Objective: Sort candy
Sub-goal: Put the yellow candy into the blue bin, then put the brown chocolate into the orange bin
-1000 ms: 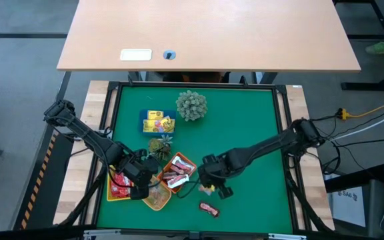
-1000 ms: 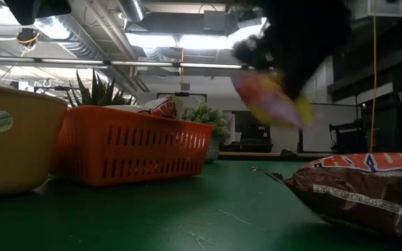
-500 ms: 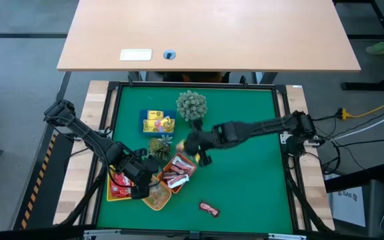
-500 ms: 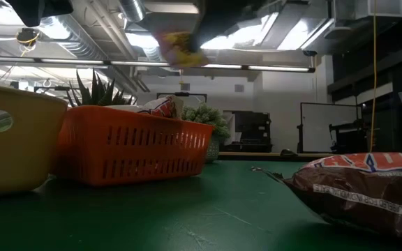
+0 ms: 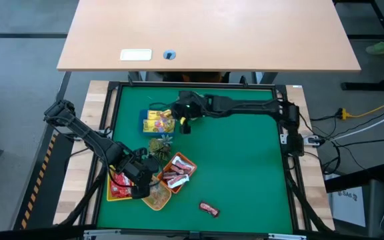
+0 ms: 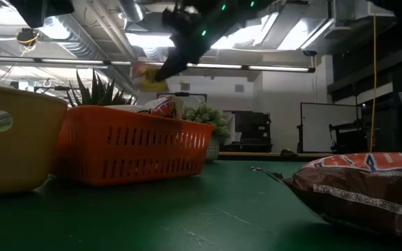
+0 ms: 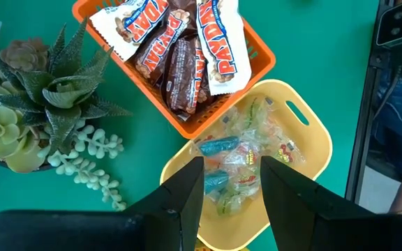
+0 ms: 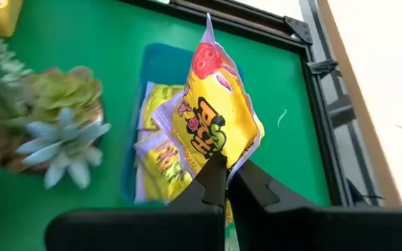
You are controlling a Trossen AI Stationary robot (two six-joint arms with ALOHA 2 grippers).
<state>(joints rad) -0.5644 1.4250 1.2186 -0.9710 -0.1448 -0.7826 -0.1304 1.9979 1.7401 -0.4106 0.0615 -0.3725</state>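
Right gripper (image 8: pixel 225 183): over the far-left part of the green bench (image 5: pixel 239 167), above the blue tray (image 8: pixel 160 63). Fingers (image 8: pixel 213 174) pinched shut on the lower edge of a yellow packet (image 8: pixel 215 118), which stands up from the fingertips, clear of the tray. In the low view the packet (image 6: pixel 147 75) hangs in the air above the orange basket (image 6: pixel 128 153).

Blue tray: holds more yellow packets (image 8: pixel 160 157), lying flat, directly below the held one.

Left gripper (image 7: pixel 230 188): near-left, over the yellow tray (image 7: pixel 313 139). Fingers (image 7: pixel 187 192) part open, holding nothing; clear-wrapped pieces (image 7: pixel 239 157) lie in the tray between and just beyond the fingertips.

Orange basket (image 7: pixel 260 66): just beside the yellow tray, toward the right; holds dark brown bars (image 7: pixel 180 63) and red-lettered white packets (image 7: pixel 222 42).

Second yellow tray (image 5: pixel 115 190): at the near-left edge, holds red packets (image 5: pixel 120 181).

Loose candy: one bar (image 5: pixel 209 210) on the bare bench, near side, right of the trays, well apart from both grippers.

Succulent (image 7: pixel 40 104): between the blue tray and the orange basket.
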